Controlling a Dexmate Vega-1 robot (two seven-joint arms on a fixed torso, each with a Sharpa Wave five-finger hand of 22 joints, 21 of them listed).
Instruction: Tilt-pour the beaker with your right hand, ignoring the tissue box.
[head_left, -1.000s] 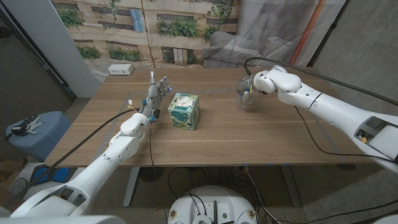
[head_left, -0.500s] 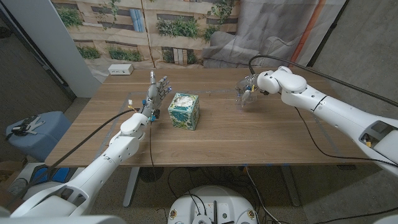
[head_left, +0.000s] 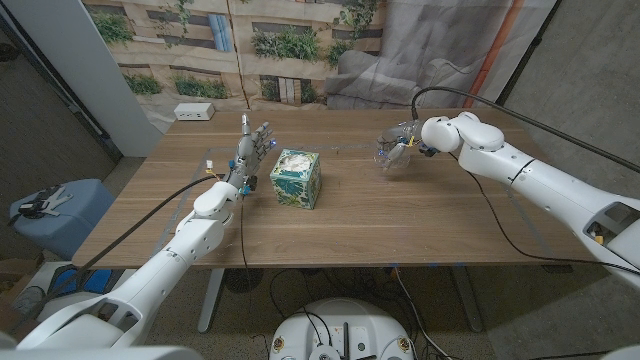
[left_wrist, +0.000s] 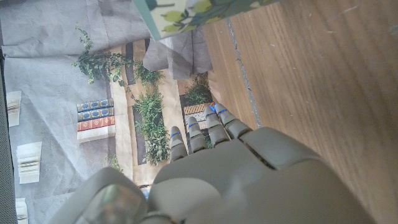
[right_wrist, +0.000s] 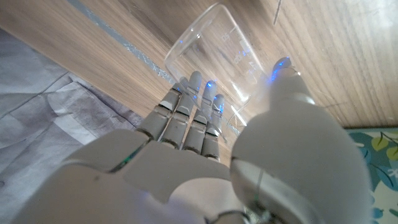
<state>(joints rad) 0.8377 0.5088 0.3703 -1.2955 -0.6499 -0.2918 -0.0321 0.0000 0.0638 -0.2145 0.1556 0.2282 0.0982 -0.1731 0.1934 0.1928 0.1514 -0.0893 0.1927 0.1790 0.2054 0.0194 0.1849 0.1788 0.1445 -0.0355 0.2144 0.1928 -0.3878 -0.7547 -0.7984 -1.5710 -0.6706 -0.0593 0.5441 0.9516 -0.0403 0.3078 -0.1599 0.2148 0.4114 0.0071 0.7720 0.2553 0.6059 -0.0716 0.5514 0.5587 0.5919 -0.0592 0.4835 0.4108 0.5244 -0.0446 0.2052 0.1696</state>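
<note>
A clear glass beaker (head_left: 387, 154) is held over the far right part of the wooden table (head_left: 400, 225), tipped with its mouth toward the tissue box side. My right hand (head_left: 408, 146) grips it. In the right wrist view the fingers (right_wrist: 186, 118) wrap one side of the beaker (right_wrist: 214, 53) and the thumb presses the other. My left hand (head_left: 254, 146) stands upright with fingers apart, just left of the green patterned tissue box (head_left: 296, 178). In the left wrist view the left hand (left_wrist: 230, 168) holds nothing and a corner of the tissue box (left_wrist: 193, 12) shows beyond it.
A white power strip (head_left: 194, 112) lies at the table's far left corner. A black cable runs along my left arm over the table. A blue bin (head_left: 60, 215) stands on the floor off the left edge. Bare wood lies in front of the tissue box.
My right wrist has shifted right and turned, tipping the beaker further toward the tissue box side. The left hand and the tissue box have not moved.
</note>
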